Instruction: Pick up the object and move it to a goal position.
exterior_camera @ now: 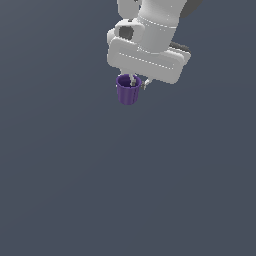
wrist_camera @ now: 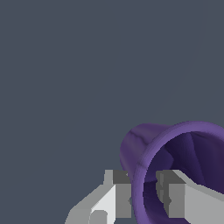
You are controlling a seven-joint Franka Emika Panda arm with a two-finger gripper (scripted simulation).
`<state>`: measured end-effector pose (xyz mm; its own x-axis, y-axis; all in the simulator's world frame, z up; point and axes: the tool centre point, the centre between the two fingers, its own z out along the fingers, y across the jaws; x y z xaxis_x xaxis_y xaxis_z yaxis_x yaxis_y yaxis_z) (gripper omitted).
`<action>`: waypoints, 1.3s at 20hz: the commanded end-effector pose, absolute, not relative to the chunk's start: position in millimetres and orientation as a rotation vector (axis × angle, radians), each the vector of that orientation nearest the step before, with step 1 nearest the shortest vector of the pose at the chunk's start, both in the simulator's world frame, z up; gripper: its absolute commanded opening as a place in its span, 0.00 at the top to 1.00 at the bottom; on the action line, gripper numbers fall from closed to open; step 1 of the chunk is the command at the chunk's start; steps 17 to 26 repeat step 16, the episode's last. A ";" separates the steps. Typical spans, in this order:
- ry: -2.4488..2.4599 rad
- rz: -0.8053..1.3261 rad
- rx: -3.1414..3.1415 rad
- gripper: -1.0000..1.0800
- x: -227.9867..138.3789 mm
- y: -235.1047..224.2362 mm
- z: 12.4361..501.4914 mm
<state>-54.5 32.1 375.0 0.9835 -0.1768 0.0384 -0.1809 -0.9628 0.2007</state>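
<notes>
**Purple cup under the white gripper, its rim between the parted fingers**

Purple and faintly ribbed, the small tapered plastic-looking cup [exterior_camera: 128,91] hangs just below the white robot gripper [exterior_camera: 138,83], upright with its open mouth facing up toward the hand. In the exterior view it sits in the upper middle of the picture, against a plain dark grey-blue ground [exterior_camera: 125,190], with no shadow or contact line visible to say whether it rests on anything.

One pale finger [exterior_camera: 132,80] dips inside the cup's mouth, and the other shows just outside the rim on the exterior view's right. The wrist view confirms this: one grey-white finger [wrist_camera: 109,199] lies against the cup's outer wall, the other finger [wrist_camera: 183,197] reaches into the dark purple interior, and the cup's [wrist_camera: 144,148] wall stands between them, with a gap to the inner finger. The jaws stand partly open, wider than that single thickness of rim.

Above the gripper, the broad white body of the arm [exterior_camera: 155,30] fills the top of the exterior view.
</notes>
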 end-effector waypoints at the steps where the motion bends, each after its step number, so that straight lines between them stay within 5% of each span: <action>1: -0.266 0.030 2.925 1.00 -59.9 27.8 398.7; 11: -0.266 0.030 2.923 1.00 -69.2 18.5 451.8; 26: -0.266 0.031 2.922 1.00 -68.9 17.7 457.0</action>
